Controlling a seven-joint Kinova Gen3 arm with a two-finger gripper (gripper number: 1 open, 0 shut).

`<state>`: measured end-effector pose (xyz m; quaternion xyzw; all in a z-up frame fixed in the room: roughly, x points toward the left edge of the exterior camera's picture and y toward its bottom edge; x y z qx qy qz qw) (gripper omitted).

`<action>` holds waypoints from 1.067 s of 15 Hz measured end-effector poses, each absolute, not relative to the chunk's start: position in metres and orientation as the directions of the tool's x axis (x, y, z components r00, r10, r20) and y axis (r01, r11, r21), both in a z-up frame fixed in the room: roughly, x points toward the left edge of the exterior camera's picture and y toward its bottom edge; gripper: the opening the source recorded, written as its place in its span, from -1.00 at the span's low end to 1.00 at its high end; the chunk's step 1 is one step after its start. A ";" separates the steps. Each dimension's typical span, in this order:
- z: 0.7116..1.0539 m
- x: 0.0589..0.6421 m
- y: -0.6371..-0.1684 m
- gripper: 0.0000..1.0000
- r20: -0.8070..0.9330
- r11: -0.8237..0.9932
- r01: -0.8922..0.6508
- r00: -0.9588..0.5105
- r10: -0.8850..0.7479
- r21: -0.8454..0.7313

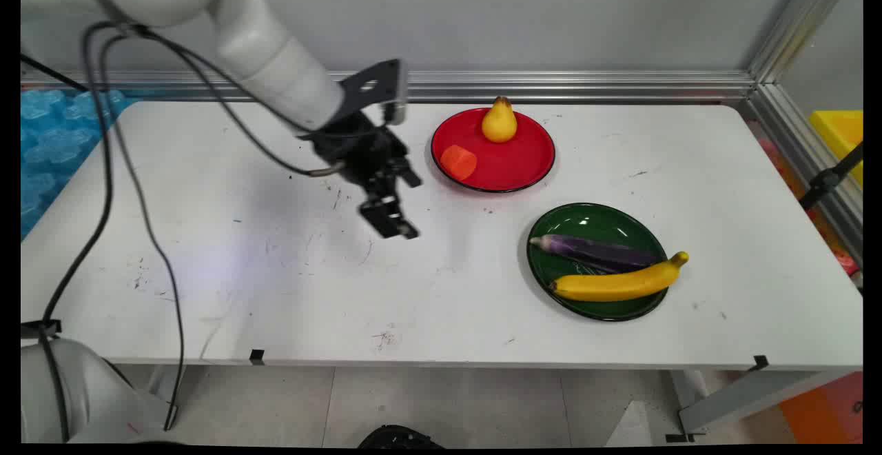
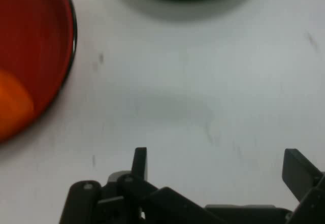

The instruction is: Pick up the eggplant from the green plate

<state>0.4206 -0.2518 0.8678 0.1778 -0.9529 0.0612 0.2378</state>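
your hand (image 1: 390, 220) hangs over bare surface (image 1: 275, 269), left of both plates, with nothing in it. in the hand view its two fingers (image 2: 139, 162) stand wide apart, so it's open, and only white surface shows between them.

the nearest thing to it is the red plate (image 1: 517, 165), up and to its right, toward the wall. on that plate you have a yellow pear (image 1: 499, 122) standing upright at the far rim and an orange piece (image 1: 458, 161) lying near the left rim, the side closest to your hand. the hand view catches that plate's edge (image 2: 71, 41) and the orange piece (image 2: 12, 107) at its left border.

the green plate (image 1: 592, 217) sits nearer the front, right of the hand and well apart from it. an eggplant (image 1: 596, 250) lies across it, and a banana (image 1: 620, 281) lies just in front of the eggplant, its tip poking past the plate's right rim. the two fruits look to be touching, or nearly so.
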 end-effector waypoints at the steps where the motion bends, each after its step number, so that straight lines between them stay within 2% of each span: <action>1: 0.867 0.416 -0.255 1.00 0.484 0.929 -0.367 -0.819 -0.307 -0.032; 8: 0.839 0.352 -0.306 1.00 0.593 0.934 -0.356 -0.757 -0.275 -0.021; 16: 0.789 0.286 -0.352 1.00 0.646 0.946 -0.323 -0.722 -0.248 0.002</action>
